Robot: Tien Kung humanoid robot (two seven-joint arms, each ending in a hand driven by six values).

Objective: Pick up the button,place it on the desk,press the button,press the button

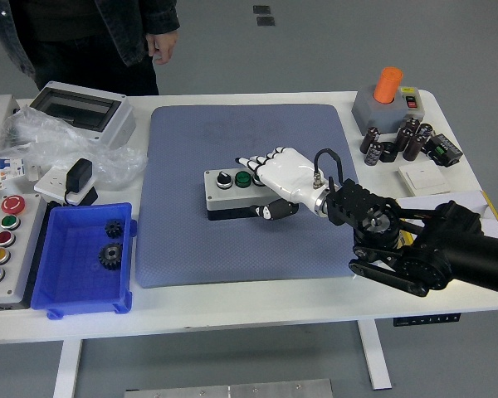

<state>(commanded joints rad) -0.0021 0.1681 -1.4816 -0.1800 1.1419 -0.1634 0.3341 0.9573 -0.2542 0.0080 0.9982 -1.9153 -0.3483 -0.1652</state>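
Our right hand [274, 178] hovers, fingers extended and holding nothing, over the button box [232, 192] mid-mat [241, 240]; its green button [242, 178] lies just below our fingertips [242, 161], box long axis three-to-nine.

The scene is brightly and evenly lit, as from overhead room lighting; no single lamp direction stands out. Shadows are soft and short: a faint dark band lies under the button box [236, 193] at its 6 o'clock side, and the right hand [270, 178] throws only a weak shade on the blue mat [232, 249]. The white table [232, 311] is near overexposed, with little surface detail toward 3 o'clock. Clear plastic wrap [33, 137] at 9 o'clock carries small glare spots. Focus is sharp across the frame, with no motion blur on the hand. Straight table edges bow slightly toward the corners, a mild wide-angle distortion.
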